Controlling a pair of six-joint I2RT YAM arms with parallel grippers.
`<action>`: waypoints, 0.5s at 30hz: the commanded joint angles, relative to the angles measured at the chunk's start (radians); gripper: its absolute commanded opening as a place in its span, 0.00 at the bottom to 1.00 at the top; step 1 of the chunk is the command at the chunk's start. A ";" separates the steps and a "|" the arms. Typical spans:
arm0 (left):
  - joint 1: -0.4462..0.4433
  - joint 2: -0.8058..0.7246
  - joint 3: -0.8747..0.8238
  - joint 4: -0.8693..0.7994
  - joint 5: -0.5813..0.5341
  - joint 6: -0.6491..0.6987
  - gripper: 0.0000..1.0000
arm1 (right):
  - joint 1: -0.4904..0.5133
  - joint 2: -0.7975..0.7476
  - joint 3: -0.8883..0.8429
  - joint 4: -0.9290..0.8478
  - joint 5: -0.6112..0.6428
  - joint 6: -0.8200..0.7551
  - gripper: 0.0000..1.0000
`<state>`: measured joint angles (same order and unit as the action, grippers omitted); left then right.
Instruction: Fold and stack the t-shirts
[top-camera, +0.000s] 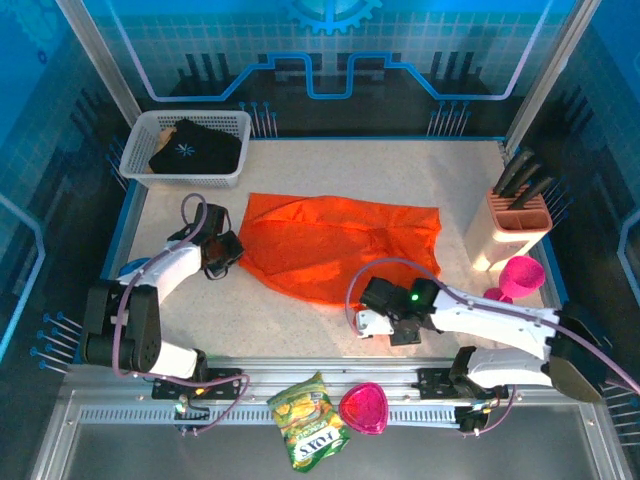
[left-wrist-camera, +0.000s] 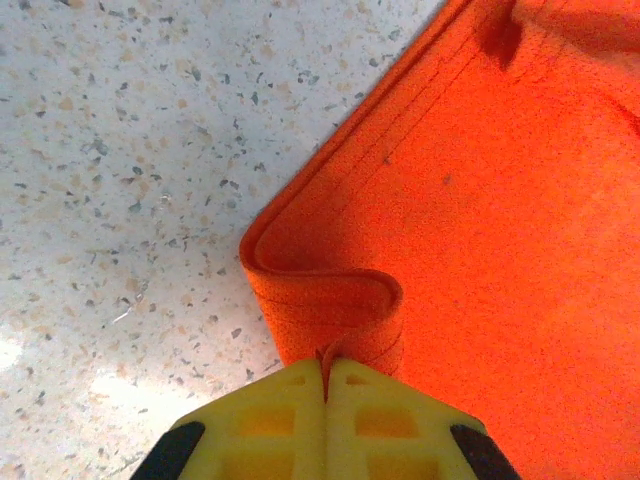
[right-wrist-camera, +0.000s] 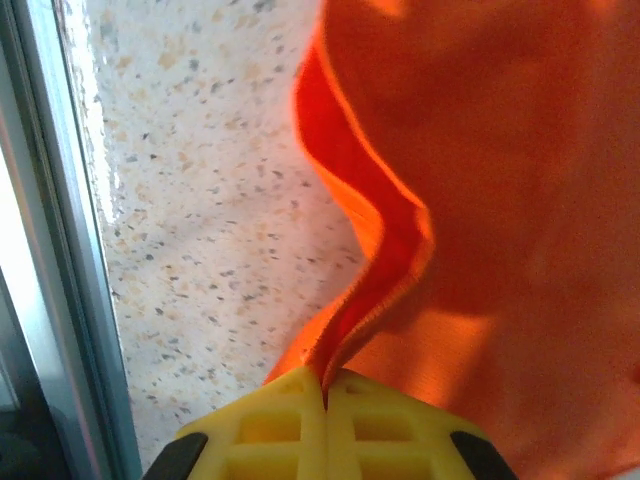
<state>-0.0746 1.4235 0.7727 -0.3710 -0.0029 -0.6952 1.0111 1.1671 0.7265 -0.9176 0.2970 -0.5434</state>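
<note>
Evidently soft, light and limp, the orange shirt (top-camera: 335, 245) lies spread on the bench (top-camera: 280, 330) and is best held by its hems. The left claw (left-wrist-camera: 325, 368) is clamped on its left edge, the right claw (right-wrist-camera: 325, 378) on its near hem. The black shirt (top-camera: 190, 150) sits in the basket (top-camera: 135, 165).

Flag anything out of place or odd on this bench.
The snack bag lies on the front metal rail, beside a pink heart-shaped dish; neither belongs to folding. A pink goblet stands upright by the knife block. The orange t-shirt, pinched by the left tool and right tool, looks normal.
</note>
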 joint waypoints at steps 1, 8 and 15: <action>0.007 -0.029 0.051 -0.065 -0.008 0.040 0.00 | -0.028 -0.087 0.051 -0.043 0.019 -0.036 0.00; 0.007 -0.006 0.107 -0.089 -0.024 0.048 0.00 | -0.166 -0.129 0.113 0.075 0.128 -0.073 0.00; 0.008 0.078 0.179 -0.093 -0.034 0.057 0.00 | -0.338 -0.041 0.174 0.226 0.164 -0.139 0.00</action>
<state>-0.0738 1.4700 0.9142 -0.4370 -0.0143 -0.6697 0.7200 1.1000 0.8505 -0.7822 0.4252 -0.6376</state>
